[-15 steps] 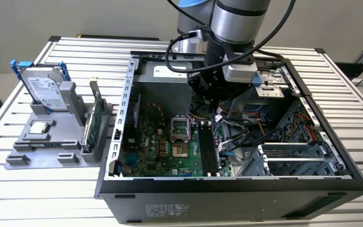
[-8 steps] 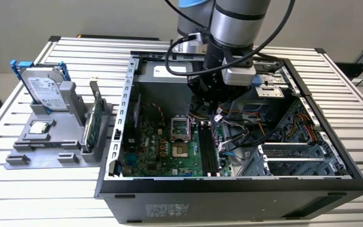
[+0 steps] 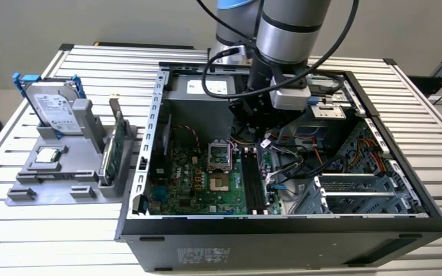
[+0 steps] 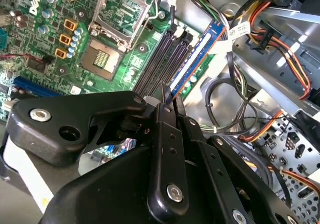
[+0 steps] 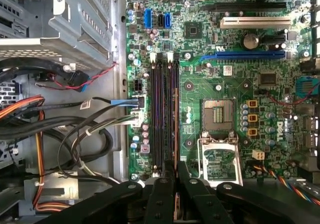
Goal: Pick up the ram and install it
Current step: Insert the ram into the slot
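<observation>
Here the gripper (image 4: 166, 101) pinches the ram (image 4: 196, 61) by its top edge, edge-on over the slots (image 5: 165, 114); light, stiff, fragile, it is best held by its edges.

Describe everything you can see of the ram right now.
The ram is a long, thin stick seen nearly edge-on; in the second wrist view its side looks blue with a white strip. Its top edge is pinched near the middle in the shut jaws of the gripper; the rest reaches out on both sides, over the black memory slots, parallel to them. In the first wrist view it is a thin line along the slot nearer the processor socket. Whether it touches that slot I cannot tell.
</observation>
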You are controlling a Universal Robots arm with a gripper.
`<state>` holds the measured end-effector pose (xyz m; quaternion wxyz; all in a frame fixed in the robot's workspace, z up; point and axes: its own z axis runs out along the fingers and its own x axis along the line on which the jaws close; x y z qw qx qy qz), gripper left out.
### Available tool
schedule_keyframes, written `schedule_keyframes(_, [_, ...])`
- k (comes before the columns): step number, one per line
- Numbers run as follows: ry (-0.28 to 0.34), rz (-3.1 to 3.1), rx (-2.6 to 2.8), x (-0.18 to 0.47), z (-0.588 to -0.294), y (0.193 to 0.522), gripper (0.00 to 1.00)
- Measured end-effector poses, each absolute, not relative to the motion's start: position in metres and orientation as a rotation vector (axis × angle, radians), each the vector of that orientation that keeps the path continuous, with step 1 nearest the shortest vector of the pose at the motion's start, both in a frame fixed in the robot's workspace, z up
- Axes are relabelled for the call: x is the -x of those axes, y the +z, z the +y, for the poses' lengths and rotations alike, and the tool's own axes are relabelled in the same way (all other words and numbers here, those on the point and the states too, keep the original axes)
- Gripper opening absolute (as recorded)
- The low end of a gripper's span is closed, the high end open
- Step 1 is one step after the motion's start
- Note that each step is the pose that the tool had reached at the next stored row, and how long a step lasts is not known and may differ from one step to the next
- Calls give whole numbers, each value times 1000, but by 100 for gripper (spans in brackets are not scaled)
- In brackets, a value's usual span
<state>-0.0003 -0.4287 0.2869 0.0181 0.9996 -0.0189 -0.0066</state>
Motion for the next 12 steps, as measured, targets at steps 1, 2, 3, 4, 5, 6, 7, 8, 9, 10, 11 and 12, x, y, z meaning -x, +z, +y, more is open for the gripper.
schedule_keyframes(1, [-20, -59, -3105, 0, -429, 286, 0])
schedule_keyframes(2, [-20, -59, -3105, 0, -429, 286, 0])
schedule_keyframes(3, [-21, -59, -3104, 0, -429, 285, 0])
schedule_keyframes(4, [-21, -59, -3104, -1, -429, 285, 0])
schedule_keyframes(5, [-21, -59, -3104, -1, -430, 284, 0])
schedule_keyframes(6, [-20, -59, -3104, -1, -430, 283, 0])
schedule_keyframes(7, [-20, -59, -3104, -1, -431, 283, 0])
schedule_keyframes(8, [-21, -59, -3104, -1, -431, 282, 0])
schedule_keyframes(9, [-21, -59, -3103, -1, -431, 281, 0])
schedule_keyframes(10, [-20, -59, -3103, -1, -432, 281, 0])
schedule_keyframes(11, [-20, -59, -3102, -1, -432, 280, 0])
schedule_keyframes(12, [-20, -59, -3101, -1, -432, 279, 0])
